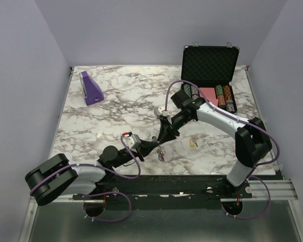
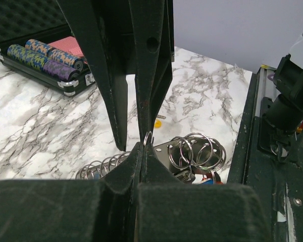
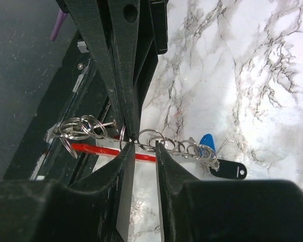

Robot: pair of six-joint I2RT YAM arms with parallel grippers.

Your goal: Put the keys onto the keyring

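Observation:
The keyring (image 3: 150,140) is a bunch of thin metal rings on a holed metal strip, with a red curved piece (image 3: 98,149) and a dark tag (image 3: 230,170). It hangs well above the table near the front edge (image 1: 161,153). My left gripper (image 2: 143,145) is shut on one thin ring (image 2: 148,138) of the bunch. My right gripper (image 3: 144,147) meets it from the other side, jaws a little apart around a ring without pinching it. A blue key (image 3: 207,141) hangs by the tag. The yellow key (image 1: 193,142) lies on the table to the right.
An open black case (image 1: 210,63) with poker chips (image 1: 225,97) stands at the back right. A purple wedge-shaped object (image 1: 91,88) stands at the back left. The table's front edge and black rail (image 2: 250,141) run right beside the keyring.

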